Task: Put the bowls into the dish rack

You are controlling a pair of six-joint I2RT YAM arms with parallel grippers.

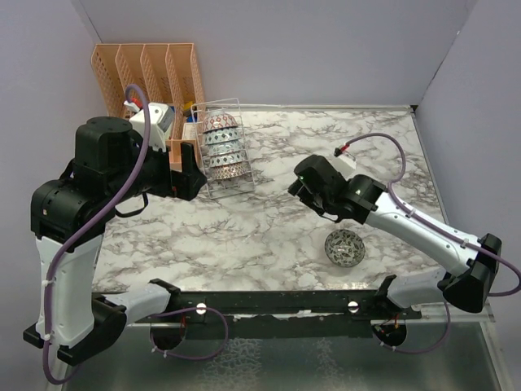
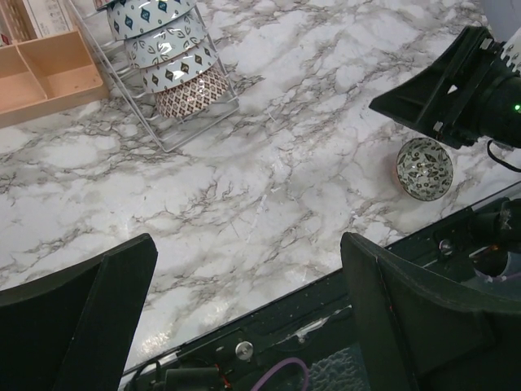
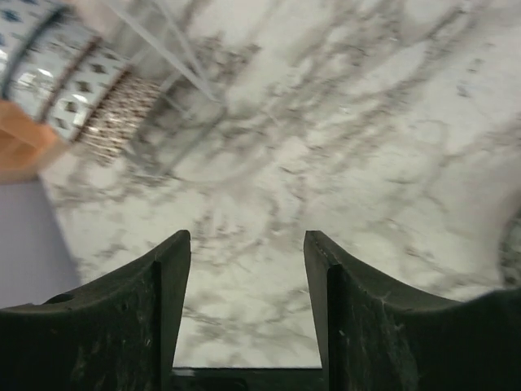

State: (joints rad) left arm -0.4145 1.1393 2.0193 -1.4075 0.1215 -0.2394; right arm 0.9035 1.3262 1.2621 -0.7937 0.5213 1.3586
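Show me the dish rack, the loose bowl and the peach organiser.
dish rack (image 1: 226,188): top view, near wire frame.
loose bowl (image 1: 344,247): top view, patterned inside.
peach organiser (image 1: 155,70): top view, divider wall.

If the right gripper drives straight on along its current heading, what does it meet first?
Probably bare marble table: the right gripper, open and empty, tilts down at it, with the dish rack farther off, up-left in its wrist view. Depth is uncertain.

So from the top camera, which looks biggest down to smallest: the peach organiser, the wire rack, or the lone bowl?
1. peach file organiser, though the arm hides part of it
2. wire dish rack
3. lone dark bowl, clearly smallest
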